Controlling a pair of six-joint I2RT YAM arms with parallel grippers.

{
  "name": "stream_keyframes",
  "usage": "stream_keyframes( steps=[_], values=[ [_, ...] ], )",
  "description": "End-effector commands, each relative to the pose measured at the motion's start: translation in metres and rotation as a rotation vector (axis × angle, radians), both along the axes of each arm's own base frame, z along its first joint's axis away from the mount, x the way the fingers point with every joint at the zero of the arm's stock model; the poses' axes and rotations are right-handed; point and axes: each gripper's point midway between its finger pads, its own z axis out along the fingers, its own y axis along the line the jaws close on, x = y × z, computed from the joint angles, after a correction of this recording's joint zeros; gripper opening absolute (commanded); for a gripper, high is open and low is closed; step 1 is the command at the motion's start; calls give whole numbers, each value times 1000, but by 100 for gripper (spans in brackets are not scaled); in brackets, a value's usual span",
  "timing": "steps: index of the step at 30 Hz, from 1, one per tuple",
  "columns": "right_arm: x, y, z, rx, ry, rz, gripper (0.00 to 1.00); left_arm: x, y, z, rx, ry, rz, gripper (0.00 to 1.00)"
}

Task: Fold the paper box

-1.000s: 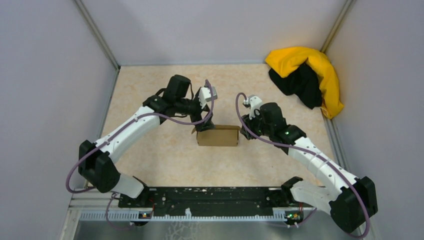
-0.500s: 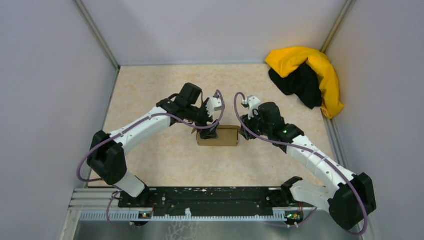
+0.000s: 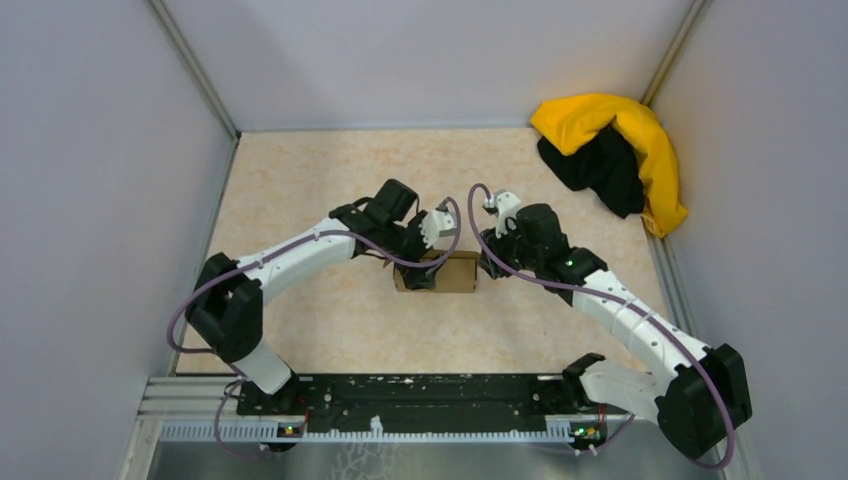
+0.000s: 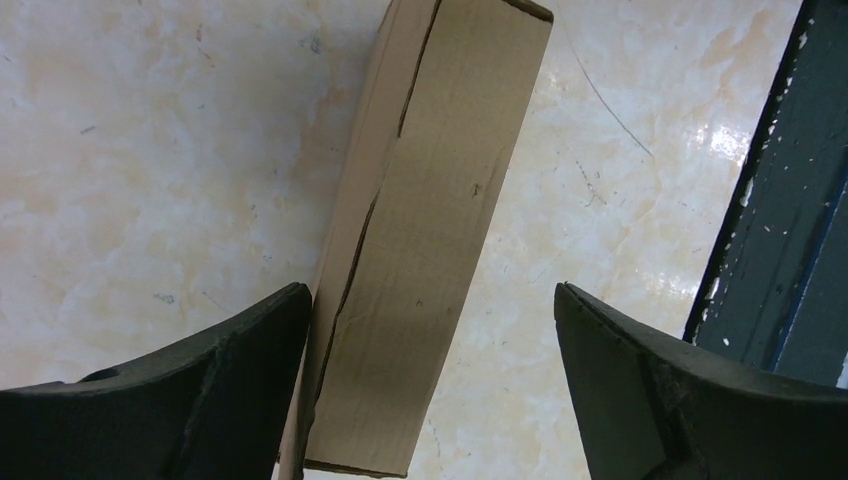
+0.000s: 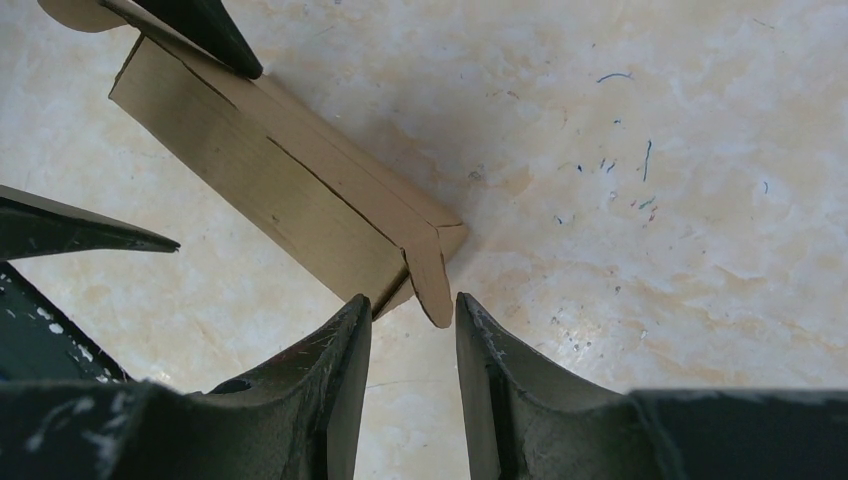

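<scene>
The paper box (image 3: 455, 272) is a closed, long brown cardboard box lying flat in the middle of the floor. My left gripper (image 3: 422, 272) hangs over its left end, open wide. In the left wrist view the box (image 4: 430, 200) runs between the fingers; the left fingertip (image 4: 270, 330) is at its side edge and the right one stands well clear. My right gripper (image 3: 487, 262) is at the box's right end, open by a narrow gap. In the right wrist view (image 5: 411, 300) a small end flap (image 5: 430, 280) pokes toward that gap, unclamped.
A yellow-and-black cloth heap (image 3: 615, 150) lies in the far right corner. Grey walls close in the left, back and right sides. The black base rail (image 3: 420, 395) runs along the near edge and shows as a dark bar (image 4: 790, 200) in the left wrist view.
My left arm has moved down, bringing its open gripper over the box's left end. The right arm and the box have barely moved.
</scene>
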Motion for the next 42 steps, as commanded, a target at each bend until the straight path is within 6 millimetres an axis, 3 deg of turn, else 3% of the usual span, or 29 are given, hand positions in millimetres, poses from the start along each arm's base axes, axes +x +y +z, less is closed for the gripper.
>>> stream_keyframes(
  steps=[1, 11, 33, 42],
  values=[
    [4, 7, 7, 27, -33, 6, 37, -9, 7, -23, 79, 19, -4, 96],
    [3, 7, 9, 34, -35, 8, 37, -3, 10, -31, 123, 1, 28, 94],
    [1, 6, 18, 24, -62, 10, 27, 10, 14, -40, 183, -7, 87, 79],
    [0, 9, 8, -36, -61, 20, 26, 12, 14, -37, 185, -12, 93, 78]
  ],
)
